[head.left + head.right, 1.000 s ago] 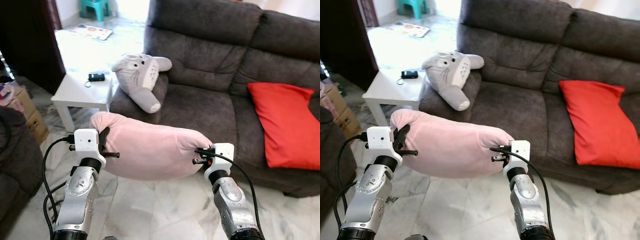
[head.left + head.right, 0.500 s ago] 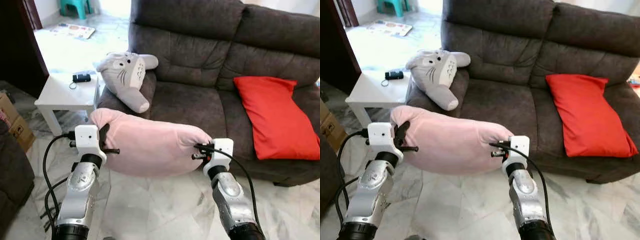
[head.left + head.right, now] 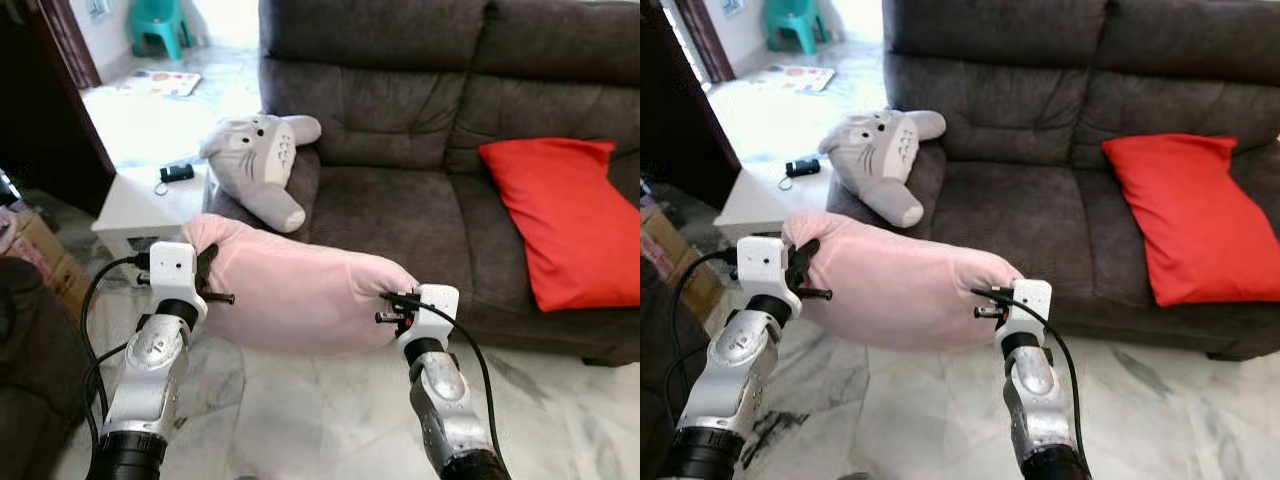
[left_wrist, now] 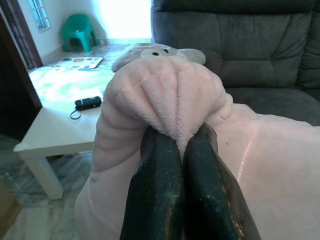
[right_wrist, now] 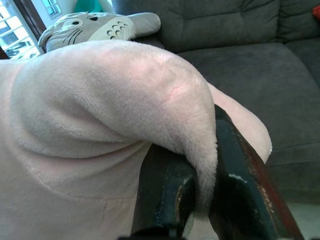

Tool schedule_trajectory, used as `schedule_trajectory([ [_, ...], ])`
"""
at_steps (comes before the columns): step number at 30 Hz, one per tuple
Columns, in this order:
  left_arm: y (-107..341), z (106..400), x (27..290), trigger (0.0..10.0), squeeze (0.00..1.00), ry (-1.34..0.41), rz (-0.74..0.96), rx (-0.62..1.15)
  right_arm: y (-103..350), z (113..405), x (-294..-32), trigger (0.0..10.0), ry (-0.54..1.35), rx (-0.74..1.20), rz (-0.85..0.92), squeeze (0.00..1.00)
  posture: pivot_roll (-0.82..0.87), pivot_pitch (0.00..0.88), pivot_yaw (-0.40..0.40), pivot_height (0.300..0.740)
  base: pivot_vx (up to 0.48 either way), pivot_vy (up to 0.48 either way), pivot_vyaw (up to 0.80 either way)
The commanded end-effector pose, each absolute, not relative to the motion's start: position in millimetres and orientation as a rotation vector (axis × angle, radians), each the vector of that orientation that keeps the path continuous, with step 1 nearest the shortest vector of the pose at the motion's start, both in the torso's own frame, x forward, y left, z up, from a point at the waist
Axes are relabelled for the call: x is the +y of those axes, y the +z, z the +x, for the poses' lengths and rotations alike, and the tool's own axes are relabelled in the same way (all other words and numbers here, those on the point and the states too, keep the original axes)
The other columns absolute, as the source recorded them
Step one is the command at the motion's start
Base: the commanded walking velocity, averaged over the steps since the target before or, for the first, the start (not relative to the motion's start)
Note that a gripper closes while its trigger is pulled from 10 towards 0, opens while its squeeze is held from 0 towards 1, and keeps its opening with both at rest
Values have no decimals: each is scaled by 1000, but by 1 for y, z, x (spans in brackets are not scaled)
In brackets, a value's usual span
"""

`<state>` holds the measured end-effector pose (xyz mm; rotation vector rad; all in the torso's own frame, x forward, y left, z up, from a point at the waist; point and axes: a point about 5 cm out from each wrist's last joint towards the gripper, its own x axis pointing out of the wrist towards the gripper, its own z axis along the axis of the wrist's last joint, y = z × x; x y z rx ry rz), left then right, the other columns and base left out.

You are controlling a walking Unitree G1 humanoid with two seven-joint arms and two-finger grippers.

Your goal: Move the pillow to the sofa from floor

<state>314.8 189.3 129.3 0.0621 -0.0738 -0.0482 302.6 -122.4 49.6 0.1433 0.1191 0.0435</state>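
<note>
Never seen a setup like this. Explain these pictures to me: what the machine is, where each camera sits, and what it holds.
This is a humanoid robot with two silver arms. Two pictures come from its head, looking down; two come from cameras on its wrists. The left gripper and right gripper each pinch one end of a pink pillow, held off the floor in front of a dark sofa. On the sofa lie a grey plush toy and a red pillow. A white side table stands beside it.

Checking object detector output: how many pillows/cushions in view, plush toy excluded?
2. The pink pillow is held in the air before the sofa, left gripper and right gripper each pinching one end. The red pillow lies on the sofa's right seat. Others may be out of frame.
</note>
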Motion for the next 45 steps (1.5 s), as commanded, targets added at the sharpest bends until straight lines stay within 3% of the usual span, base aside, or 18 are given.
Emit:
schedule_trajectory([
  [1,139,318,196,10000,0,-33,79,-122,65,311,-124,10000,24,42,150,0,184,0,-8,740,0,0,0],
  [13,131,321,190,10000,0,-9,29,-114,73,315,-133,10000,26,-3,125,0,149,0,-31,740,0,0,0],
  [23,126,315,191,10000,0,20,23,-119,75,319,-136,10000,33,2,105,0,171,0,-75,740,0,0,-549],
  [34,125,311,194,10000,0,34,22,-123,77,322,-130,10000,56,-4,113,0,186,0,-82,740,293,0,0],
  [45,126,314,191,10000,0,23,17,-128,78,323,-136,10000,37,-14,105,0,174,0,-78,740,335,0,-491],
])
